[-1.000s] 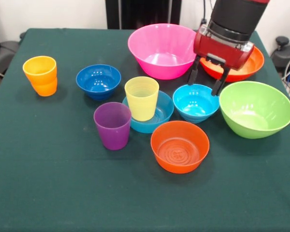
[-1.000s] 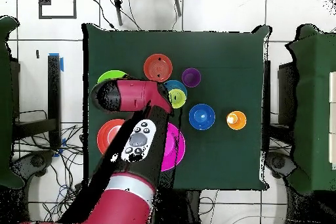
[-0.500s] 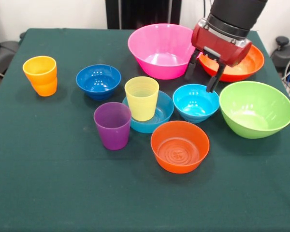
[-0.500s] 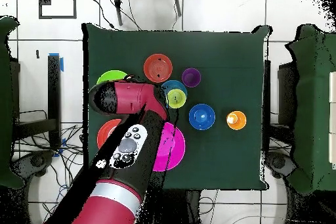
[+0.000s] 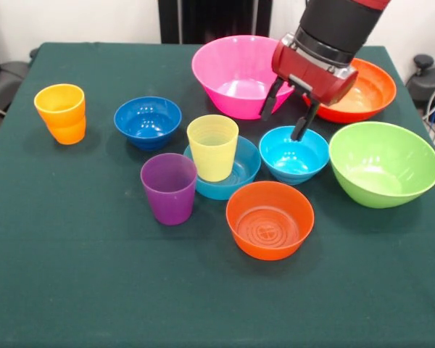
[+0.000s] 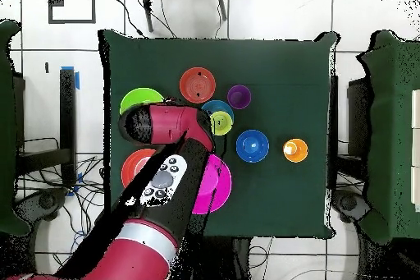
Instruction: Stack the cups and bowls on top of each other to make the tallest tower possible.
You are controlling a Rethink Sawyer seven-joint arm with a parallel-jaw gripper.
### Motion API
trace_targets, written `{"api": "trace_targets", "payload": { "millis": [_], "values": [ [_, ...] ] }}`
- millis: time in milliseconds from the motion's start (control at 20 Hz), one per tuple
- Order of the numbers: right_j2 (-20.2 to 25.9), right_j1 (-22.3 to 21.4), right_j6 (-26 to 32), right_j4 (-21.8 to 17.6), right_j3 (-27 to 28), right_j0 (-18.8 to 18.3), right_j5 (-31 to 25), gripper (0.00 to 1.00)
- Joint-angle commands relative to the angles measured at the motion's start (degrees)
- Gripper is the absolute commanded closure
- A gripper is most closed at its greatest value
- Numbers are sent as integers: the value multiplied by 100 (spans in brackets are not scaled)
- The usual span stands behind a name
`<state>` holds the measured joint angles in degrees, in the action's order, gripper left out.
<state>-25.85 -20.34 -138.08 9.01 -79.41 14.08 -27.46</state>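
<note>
Green-clothed surface (image 5: 72, 275): pale yellow translucent plastic cup (image 5: 212, 147) upright in mid-blue bowl (image 5: 241, 171). Claw (image 5: 284, 113) spread, empty, over cyan glossy plastic bowl (image 5: 293, 154), at three o'clock of cup. Step likely: grasp its rim.

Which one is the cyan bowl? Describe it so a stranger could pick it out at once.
Start at the big pink bowl at the table's far side. Just in front of it, under the open gripper, sits the cyan bowl, between the lime green bowl and the mid-blue bowl holding the yellow cup. It is small, empty and the lightest blue of the three blue bowls.
</note>
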Motion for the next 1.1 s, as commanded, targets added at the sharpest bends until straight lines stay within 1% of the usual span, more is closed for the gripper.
{"api": "trace_targets", "payload": {
  "millis": [50,150,350,600,800,1000,1100],
  "values": [
    [331,391,-807,154,300,-28,-690,0],
    [339,464,-861,191,339,-10,-638,0],
    [351,559,-1017,305,451,67,-716,0],
    [181,532,-1224,465,751,285,-1286,0],
    [138,482,-1076,476,737,300,-1364,0],
    [90,498,-1002,452,724,290,-1315,0],
    [95,437,-922,428,641,261,-1270,0]
  ]
}}
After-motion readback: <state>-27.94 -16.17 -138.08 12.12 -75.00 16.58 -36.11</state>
